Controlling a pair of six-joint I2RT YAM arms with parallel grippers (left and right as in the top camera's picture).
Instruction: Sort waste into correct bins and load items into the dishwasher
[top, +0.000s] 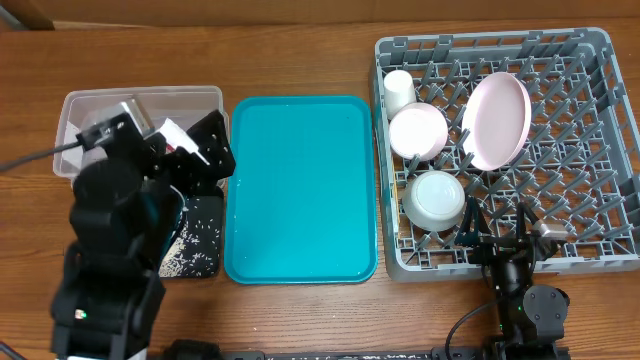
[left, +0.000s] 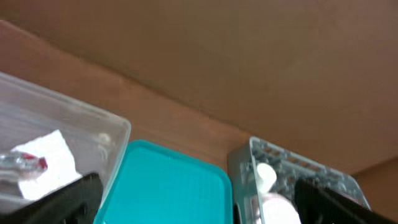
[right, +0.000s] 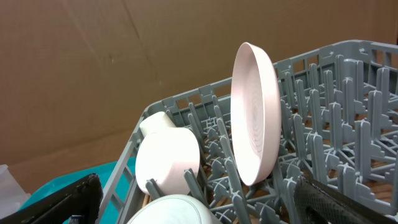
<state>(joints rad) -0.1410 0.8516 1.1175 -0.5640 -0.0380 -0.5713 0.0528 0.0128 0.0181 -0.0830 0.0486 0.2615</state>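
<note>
The grey dishwasher rack (top: 590, 150) holds the pink plate (top: 497, 120) on edge, a white cup (top: 399, 90) and two pale bowls (top: 418, 130) (top: 435, 198). My right gripper (top: 497, 228) hovers open and empty at the rack's near edge, facing the plate (right: 255, 112) and bowl (right: 168, 158). The left gripper (top: 195, 150) is open and empty above the clear tub (top: 80, 105). A white napkin (left: 46, 162) and a red wrapper (left: 41, 163) lie inside the tub. Rice grains (top: 190, 255) speckle the black tray (top: 200, 270), which the left arm partly hides.
A teal tray (top: 300, 190) lies between the bins and the rack, with nothing on it. The left arm's body covers much of the tub and black tray. Bare wooden table runs along the far edge and the near edge.
</note>
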